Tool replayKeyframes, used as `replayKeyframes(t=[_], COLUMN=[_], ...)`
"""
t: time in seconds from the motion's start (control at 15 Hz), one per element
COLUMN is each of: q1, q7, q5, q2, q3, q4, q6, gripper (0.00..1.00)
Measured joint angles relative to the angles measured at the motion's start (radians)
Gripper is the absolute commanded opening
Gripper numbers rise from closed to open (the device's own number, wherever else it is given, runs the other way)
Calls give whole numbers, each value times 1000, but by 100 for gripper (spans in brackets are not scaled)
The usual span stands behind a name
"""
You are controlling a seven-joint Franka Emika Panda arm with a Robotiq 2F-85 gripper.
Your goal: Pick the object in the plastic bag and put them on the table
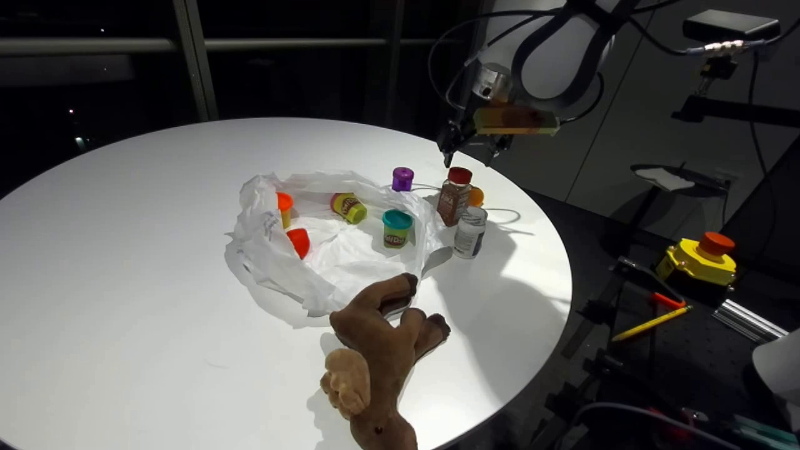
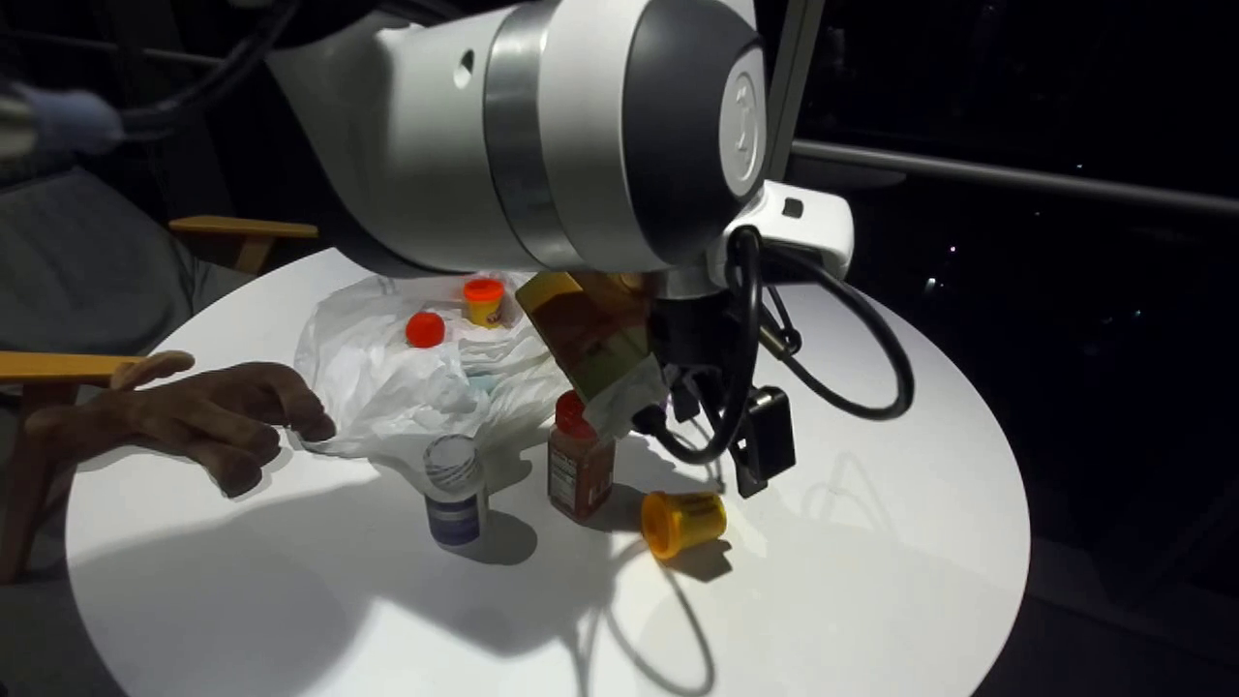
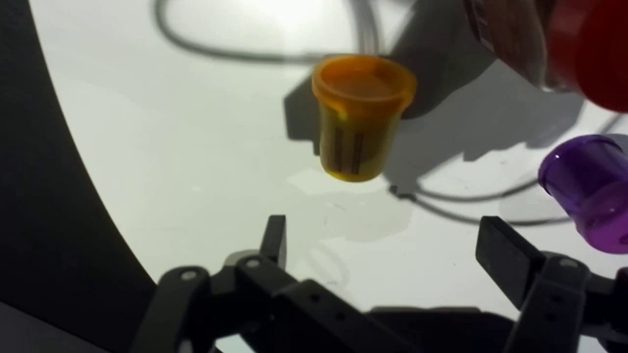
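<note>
Brown plush toy [image 1: 378,340], whitish bag [image 1: 269,262], orange-yellow tub [image 3: 360,132], seemingly dark-striped.

Pincer [image 3: 382,238] over table [image 3: 235,162]. Wrist view: tub [image 3: 358,137] ahead, bottle [image 3: 535,44] ahead right, canister [image 3: 588,193] right. In an exterior view: bag [image 1: 269,269] left of and before pincer, small jars [image 1: 395,236] inside; plush animal [image 1: 381,344] farther before.

In an exterior view, the white Franka Panda arm [image 2: 426,145] is spanning the upper middle, its wrist [image 2: 799,230] pointing downward and its black gripper [image 3: 382,235] hanging below with jaws spread wide.
</note>
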Motion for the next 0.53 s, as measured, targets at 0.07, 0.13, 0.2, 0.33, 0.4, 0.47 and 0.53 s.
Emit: replayKeyframes(t=[0.07,0.13,0.2,0.33,0.4,0.47,0.53], q1=[28,70,122,207,244,279,315], q7=[-1,1,7,52,77,102,117], q5=[0,-3,-15,-80,-120,-159,-188], q2=[-21,-52,-90,-173,-212,-248,-280], q3=[-20,-49,-81,-111,-115,-114,-105], q4=[-5,-14,-28,-67,-86,-102,-116], q6=[8,11,11,6,4,-3,-20], gripper=[100,100,100,100,100,100,100])
